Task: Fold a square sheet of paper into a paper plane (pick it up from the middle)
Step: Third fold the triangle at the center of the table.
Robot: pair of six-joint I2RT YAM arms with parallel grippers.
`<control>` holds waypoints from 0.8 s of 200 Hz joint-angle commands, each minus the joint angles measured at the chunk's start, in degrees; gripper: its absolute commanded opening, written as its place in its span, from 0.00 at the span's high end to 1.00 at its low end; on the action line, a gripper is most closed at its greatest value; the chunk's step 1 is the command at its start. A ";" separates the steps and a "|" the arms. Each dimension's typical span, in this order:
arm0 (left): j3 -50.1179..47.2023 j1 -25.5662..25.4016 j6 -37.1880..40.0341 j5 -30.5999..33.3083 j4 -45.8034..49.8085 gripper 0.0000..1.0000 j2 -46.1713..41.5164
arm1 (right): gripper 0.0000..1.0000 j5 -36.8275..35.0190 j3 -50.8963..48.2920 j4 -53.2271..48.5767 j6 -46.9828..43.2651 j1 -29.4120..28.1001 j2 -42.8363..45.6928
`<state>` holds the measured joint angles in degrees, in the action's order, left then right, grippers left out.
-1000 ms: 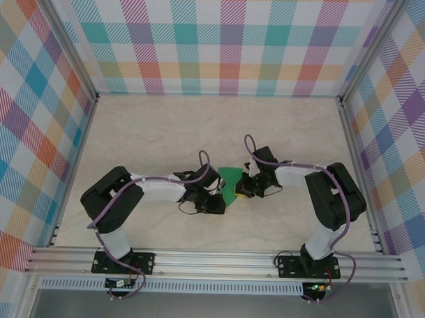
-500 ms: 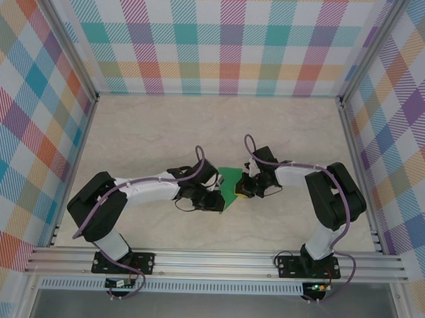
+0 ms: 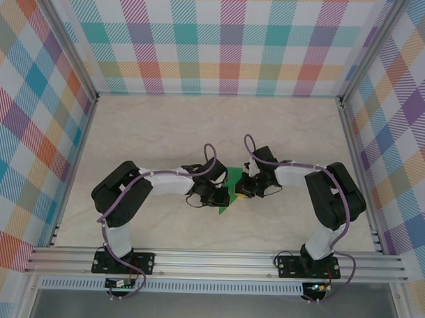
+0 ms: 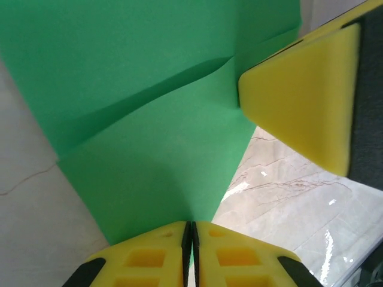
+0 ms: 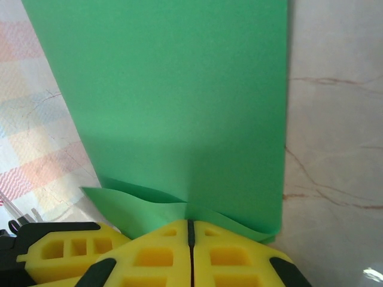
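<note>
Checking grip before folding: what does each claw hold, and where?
Left claw pinches the green paper at its tapered end; right claw pinches a layered edge.

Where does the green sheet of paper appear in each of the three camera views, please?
Top external: the green sheet lies at the table's centre, between the left pincer and the right pincer.
Left wrist: it spans the upper left, narrowing down to the left pincer.
Right wrist: it covers the upper middle, near edge at the right pincer.
Shared landmark: the pale marbled tabletop around the sheet.
</note>
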<state>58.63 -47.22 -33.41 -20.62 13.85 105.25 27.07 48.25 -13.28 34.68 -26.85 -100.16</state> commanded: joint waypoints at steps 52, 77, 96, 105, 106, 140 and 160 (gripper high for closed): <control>-3.47 0.55 1.16 3.74 3.74 0.89 0.57 | 0.93 -1.09 -0.35 -2.10 0.88 -0.13 7.02; -3.26 0.52 1.10 3.60 3.68 0.89 0.90 | 0.96 3.29 -3.73 2.93 3.29 -0.35 7.40; -3.34 0.54 0.95 3.24 3.13 0.89 1.02 | 0.97 6.04 -4.40 5.55 4.16 -1.62 5.93; -3.34 0.52 0.87 3.31 3.17 0.90 1.01 | 0.97 5.91 -4.13 5.85 4.38 -2.44 5.19; -3.35 0.49 0.88 3.31 3.19 0.90 0.96 | 0.97 5.81 -4.13 5.87 4.36 -2.51 5.12; -3.44 0.53 0.76 3.21 3.12 0.90 0.82 | 0.98 5.24 -3.51 7.04 4.98 -3.90 2.95; -3.50 0.55 0.67 3.56 3.16 0.90 0.74 | 0.98 3.31 -3.35 5.63 4.53 -4.35 2.42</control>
<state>57.52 -47.20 -33.19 -20.32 12.47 104.88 30.61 44.60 -8.14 38.81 -30.57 -96.51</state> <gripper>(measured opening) 0.100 0.045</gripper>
